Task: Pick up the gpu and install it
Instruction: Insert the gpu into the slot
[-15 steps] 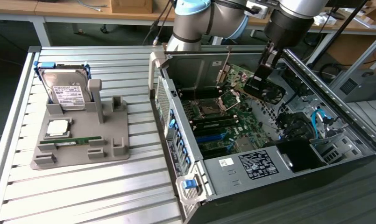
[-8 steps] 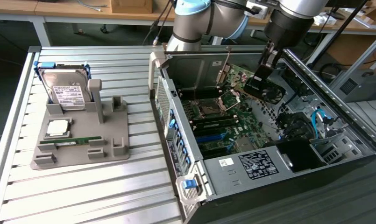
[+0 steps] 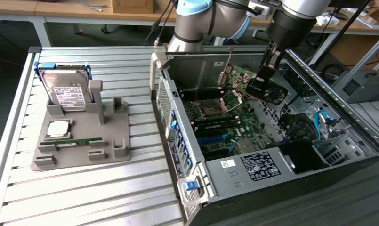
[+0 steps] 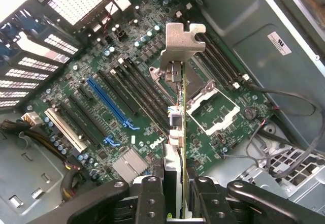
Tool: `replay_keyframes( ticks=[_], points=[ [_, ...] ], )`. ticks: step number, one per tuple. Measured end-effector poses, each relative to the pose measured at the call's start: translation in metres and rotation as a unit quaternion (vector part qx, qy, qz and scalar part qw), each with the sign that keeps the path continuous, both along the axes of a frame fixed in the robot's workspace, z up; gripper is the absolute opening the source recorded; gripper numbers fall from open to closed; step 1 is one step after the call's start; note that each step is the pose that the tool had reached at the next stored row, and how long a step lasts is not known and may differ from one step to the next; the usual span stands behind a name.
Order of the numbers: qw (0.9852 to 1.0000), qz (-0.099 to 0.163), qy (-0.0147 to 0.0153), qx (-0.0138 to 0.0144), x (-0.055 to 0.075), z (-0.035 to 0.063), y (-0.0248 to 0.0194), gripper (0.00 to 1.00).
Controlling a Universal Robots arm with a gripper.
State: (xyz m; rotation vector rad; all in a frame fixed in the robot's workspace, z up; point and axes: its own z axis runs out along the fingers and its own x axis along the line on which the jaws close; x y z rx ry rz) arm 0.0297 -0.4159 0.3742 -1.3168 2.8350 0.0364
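Slatted grey bench, open steel computer case: black gripper clamped on thin green-and-black gpu above green motherboard. Install step in hand; likely needs slot alignment.

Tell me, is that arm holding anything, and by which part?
Yes. The gripper holds the gpu, pinching its flat faces at the end away from its metal bracket.
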Motion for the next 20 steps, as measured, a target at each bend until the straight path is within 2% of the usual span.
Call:
replay_keyframes(
  ticks=[20],
  points=[
    [0.9993, 0.038, 0.0, 0.0001, 0.0, 0.0, 0.0, 0.27]
  ],
)
